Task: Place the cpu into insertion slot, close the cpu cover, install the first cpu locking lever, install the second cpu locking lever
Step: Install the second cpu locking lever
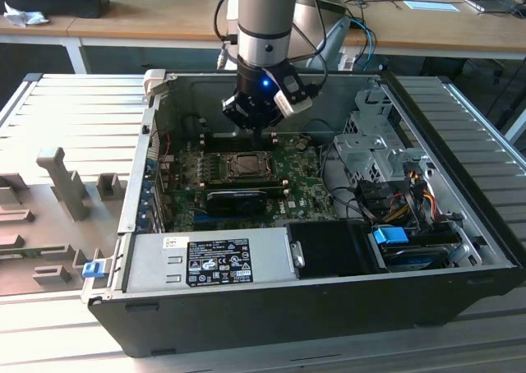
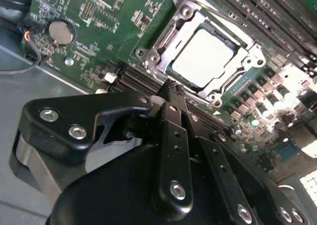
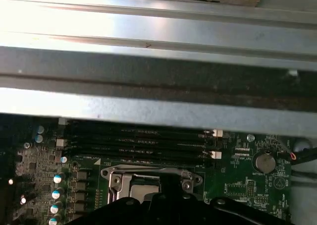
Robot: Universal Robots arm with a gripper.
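Hovering just above the motherboard, gripper (image 2: 171, 93): black fingers (image 2: 173, 136) drawn together to a narrow tip, nothing held between them, the tip near one edge of the insertion slot (image 2: 198, 51). Risk, judged: a low or skewed approach could scrape the frame, miss a lever, or catch the nearby memory slots (image 3: 133, 140). Cpu (image 2: 203, 56): pale silver-grey square, flat, seated in the socket. Cpu cover (image 2: 163, 36): dark-silver windowed plate, appears laid down around the chip; lever state not discernible. Farther off, exterior view: open computer case (image 1: 460, 250) on the ribbed counter (image 1: 66, 118), socket at mid-board under the arm.
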